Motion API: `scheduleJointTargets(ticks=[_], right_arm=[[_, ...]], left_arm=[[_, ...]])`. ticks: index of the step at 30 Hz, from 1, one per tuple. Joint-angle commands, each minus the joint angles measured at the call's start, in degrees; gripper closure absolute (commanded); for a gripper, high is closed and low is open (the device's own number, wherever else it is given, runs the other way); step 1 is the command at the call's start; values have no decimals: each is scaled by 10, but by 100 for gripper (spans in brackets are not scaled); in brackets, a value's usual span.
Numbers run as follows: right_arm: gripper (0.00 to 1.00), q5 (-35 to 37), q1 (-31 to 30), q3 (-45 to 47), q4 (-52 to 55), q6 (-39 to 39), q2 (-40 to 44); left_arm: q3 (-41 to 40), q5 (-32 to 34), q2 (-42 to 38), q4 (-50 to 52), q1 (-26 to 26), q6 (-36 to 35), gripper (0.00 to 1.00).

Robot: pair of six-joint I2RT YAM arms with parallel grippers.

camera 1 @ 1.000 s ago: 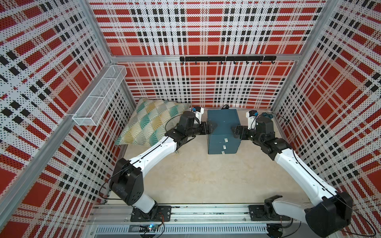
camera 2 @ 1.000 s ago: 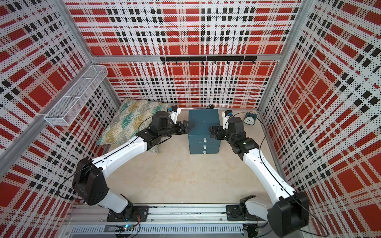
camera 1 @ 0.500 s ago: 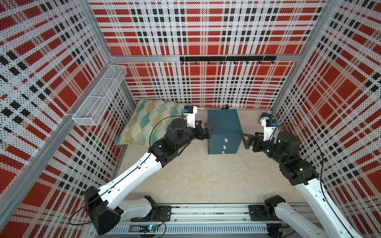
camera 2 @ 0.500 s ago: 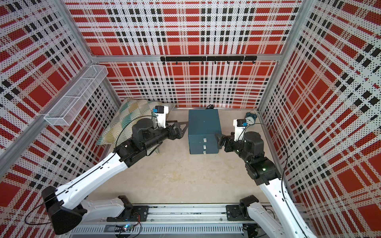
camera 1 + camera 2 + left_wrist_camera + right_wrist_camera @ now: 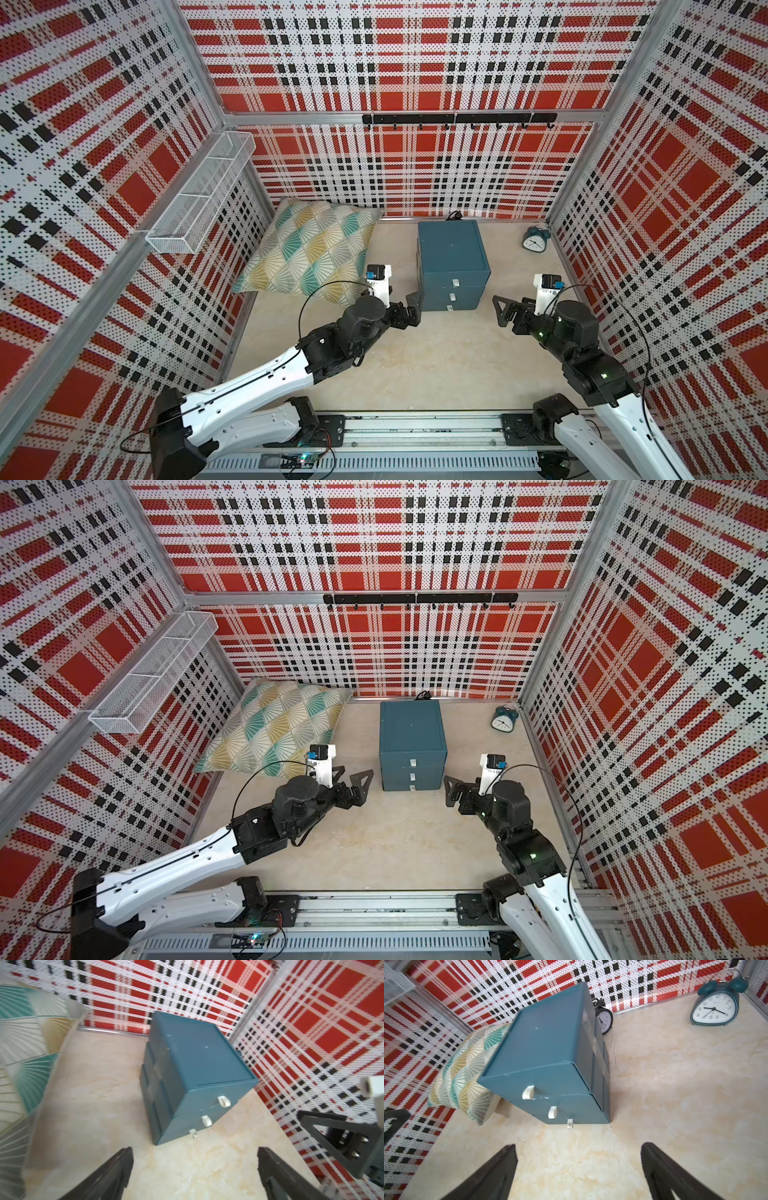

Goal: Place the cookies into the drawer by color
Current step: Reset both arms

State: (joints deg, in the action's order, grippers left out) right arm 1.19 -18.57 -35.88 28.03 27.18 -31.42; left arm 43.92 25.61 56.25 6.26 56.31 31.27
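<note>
I view the dark teal three-drawer cabinet (image 5: 451,253), all drawers shut, at rear centre of the beige tabletop (image 5: 415,374); left gripper (image 5: 194,1151) and right gripper (image 5: 579,1147), jaws spread wide, flank its front.

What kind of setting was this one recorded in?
Probably a staged robot test booth, not a real room: perforated plaid panels enclose it, the arms mount on a base rail, and a cushion and alarm clock serve as props.

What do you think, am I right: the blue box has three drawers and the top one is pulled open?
Not quite. The blue box does have three drawers, but the top one is shut, as the right wrist view shows.
</note>
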Motion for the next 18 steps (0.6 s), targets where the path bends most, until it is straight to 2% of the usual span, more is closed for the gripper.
scheduleJointTargets(ticks=[1, 3, 7, 10, 11, 15, 18], right_arm=[[0, 91, 3, 32, -60, -20, 19], [0, 131, 4, 62, -115, -45, 29], [0, 192, 11, 100, -228, -86, 7], [0, 162, 61, 107, -294, -96, -67], [0, 141, 85, 110, -314, -95, -93], [0, 79, 173, 141, -406, -87, -163], [0, 54, 215, 174, -481, -85, -203]], left_arm=[[-46, 106, -45, -27, -13, -2, 1], [-79, 104, -75, -51, -48, -14, 1], [-134, 28, -118, -98, -181, -44, 1], [-164, -28, -137, -113, -285, -61, 1], [-178, -28, -144, -119, -309, -61, 1], [-258, -52, -177, -213, -360, -98, 1], [-293, -35, -188, -229, -409, -136, 1]])
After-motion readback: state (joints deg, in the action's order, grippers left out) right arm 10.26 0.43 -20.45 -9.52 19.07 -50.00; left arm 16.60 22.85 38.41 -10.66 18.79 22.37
